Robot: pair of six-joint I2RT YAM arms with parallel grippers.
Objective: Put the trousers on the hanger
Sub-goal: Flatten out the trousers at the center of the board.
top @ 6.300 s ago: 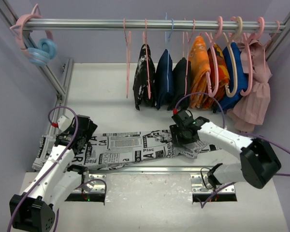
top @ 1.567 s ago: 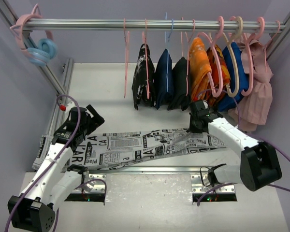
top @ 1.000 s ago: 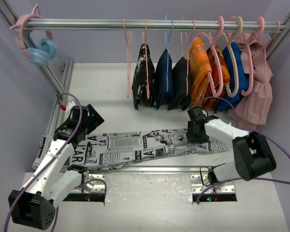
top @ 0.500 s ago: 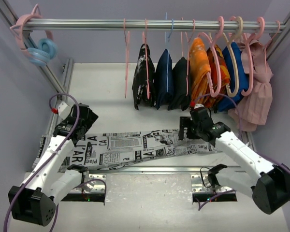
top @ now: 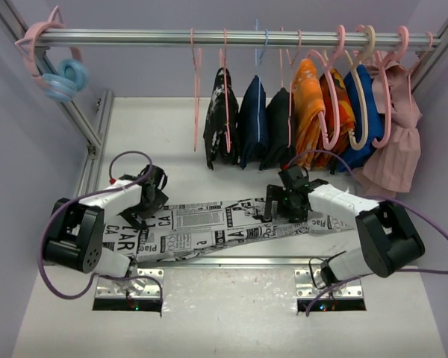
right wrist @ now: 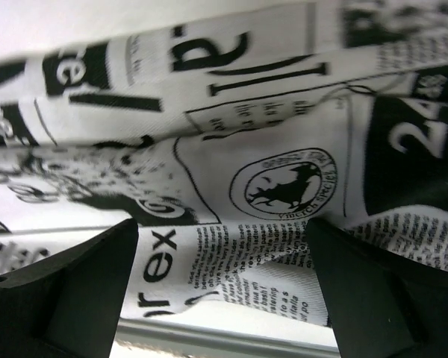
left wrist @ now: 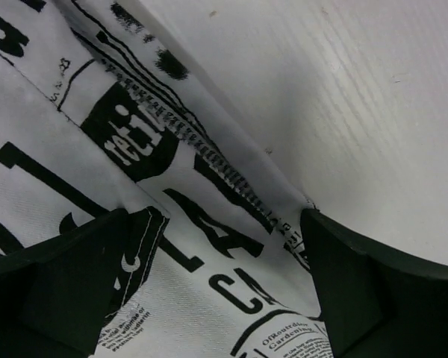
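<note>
The newspaper-print trousers [top: 209, 224] lie flat in a long strip across the near part of the white table [top: 164, 142]. The thin pale-pink wire hanger [top: 196, 97] hangs empty on the rail, left of the clothes. My left gripper [top: 153, 198] is low over the trousers' left part. In the left wrist view it [left wrist: 216, 298] is open, its fingers [left wrist: 52, 283] straddling the cloth [left wrist: 172, 186]. My right gripper [top: 276, 207] is low over the right part. In the right wrist view it [right wrist: 224, 298] is open, with a raised fold of cloth [right wrist: 269, 149] between the fingers.
On the rail [top: 134, 37] hang a black speckled garment [top: 222, 119], navy ones [top: 252, 123], orange [top: 310, 112], blue [top: 358, 123] and pink [top: 392, 153] clothes on thicker hangers. Pink and blue rings [top: 60, 74] hang at far left. A metal post [top: 89, 130] runs down the left side.
My left gripper has swung right and down onto the trousers, its arm now folded over their left end. My right gripper has moved left and lower onto the cloth.
</note>
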